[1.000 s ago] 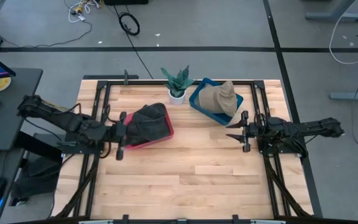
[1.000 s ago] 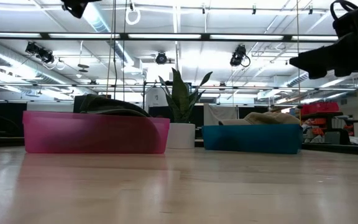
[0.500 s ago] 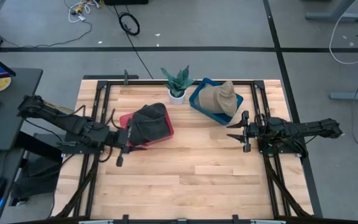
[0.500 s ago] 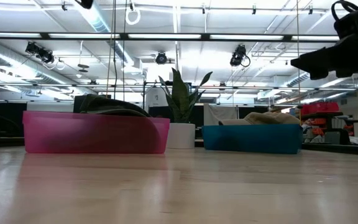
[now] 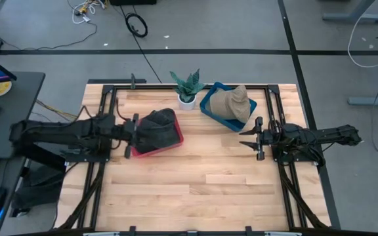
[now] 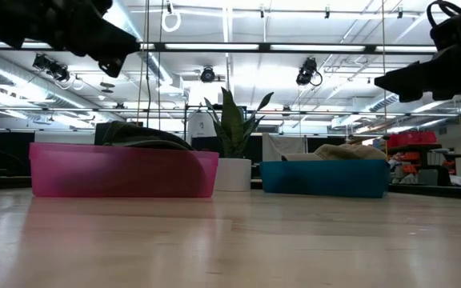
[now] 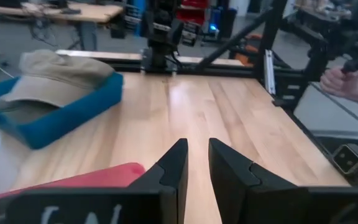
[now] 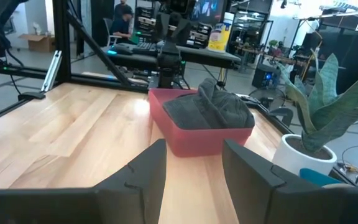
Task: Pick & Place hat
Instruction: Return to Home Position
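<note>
A dark grey hat (image 5: 159,126) lies in the pink bin (image 5: 176,139), which the right wrist view also shows (image 8: 204,134). A tan hat (image 5: 233,101) lies in the blue bin (image 5: 210,108). My left gripper (image 5: 131,133) hovers at the pink bin's left end, fingers open by a narrow gap (image 7: 197,155), touching nothing. My right gripper (image 5: 243,138) hangs open over the table's right part, pointing at the pink bin (image 8: 191,162). The low view shows both bins (image 6: 122,170) (image 6: 324,176) standing on the tabletop.
A potted plant (image 5: 188,88) in a white pot stands between the bins at the far edge. Black frame rails (image 5: 277,108) run along the table's sides. Bare wood (image 5: 202,183) fills the near half. A person's hand (image 7: 347,78) shows beyond the table.
My left arm has swung its gripper from the pink bin's near-left corner toward the far edge, along the bin's left end, and has come lower into the low view. The dark hat and the bin have stayed in place. The right arm has kept still.
</note>
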